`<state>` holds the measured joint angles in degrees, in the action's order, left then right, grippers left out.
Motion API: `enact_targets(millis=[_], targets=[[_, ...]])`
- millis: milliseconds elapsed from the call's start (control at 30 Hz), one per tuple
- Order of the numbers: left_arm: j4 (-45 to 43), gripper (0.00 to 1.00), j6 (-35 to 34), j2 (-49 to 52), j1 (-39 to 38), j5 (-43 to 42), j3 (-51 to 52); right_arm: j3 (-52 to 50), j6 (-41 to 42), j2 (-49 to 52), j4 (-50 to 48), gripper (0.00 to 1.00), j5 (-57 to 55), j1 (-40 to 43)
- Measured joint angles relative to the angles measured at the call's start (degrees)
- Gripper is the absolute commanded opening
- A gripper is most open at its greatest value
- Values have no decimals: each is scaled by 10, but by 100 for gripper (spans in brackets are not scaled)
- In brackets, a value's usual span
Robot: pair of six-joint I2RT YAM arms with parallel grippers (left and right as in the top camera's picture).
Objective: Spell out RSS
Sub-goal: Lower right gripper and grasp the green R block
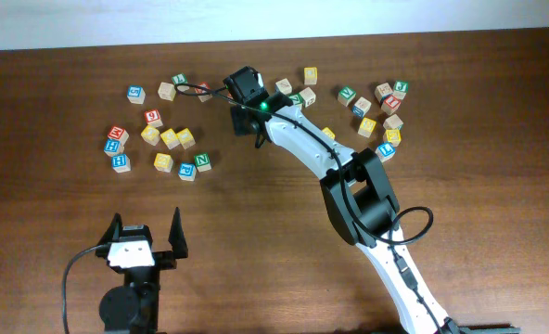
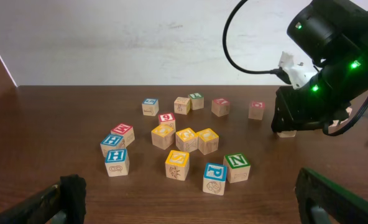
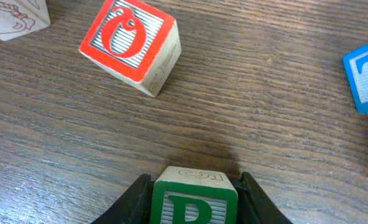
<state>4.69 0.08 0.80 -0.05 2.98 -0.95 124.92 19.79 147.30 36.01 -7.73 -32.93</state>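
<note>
The green R cube (image 3: 194, 198) is pinched between my right gripper's (image 3: 194, 182) fingers, down at the table (image 3: 265, 124), between the two scatters of cubes. Just ahead a red O cube (image 3: 129, 45) sits askew, with a blue T cube (image 3: 365, 74) off to the side. My left gripper (image 1: 146, 234) waits spread wide and empty at the near edge.

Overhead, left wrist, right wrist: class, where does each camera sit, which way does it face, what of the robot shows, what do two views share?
Overhead: above the table, facing down at a slant toward the wall; left hand and right arm show.
Left wrist: low over the table, facing the wall; open left hand shows.
Right wrist: facing down, close up; right hand grips the R cube.
Shared: overhead and left wrist both show the N cube.
</note>
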Motion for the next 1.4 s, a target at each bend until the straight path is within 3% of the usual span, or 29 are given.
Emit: enact_targets(millis=[233,433,1000,1233,1400], targets=[[0,99,0,0,0,0,0,0,2,-8,34,22,0,0],[0,99,0,0,0,0,0,0,2,-40,87,22,0,0],[0,99,0,0,0,0,0,2,111,-180,347,15,57,-5],[0,99,0,0,0,0,0,-73,151,-179,352,16,68,-32],[0,99,0,0,0,0,0,-155,181,-179,296,17,72,-60]])
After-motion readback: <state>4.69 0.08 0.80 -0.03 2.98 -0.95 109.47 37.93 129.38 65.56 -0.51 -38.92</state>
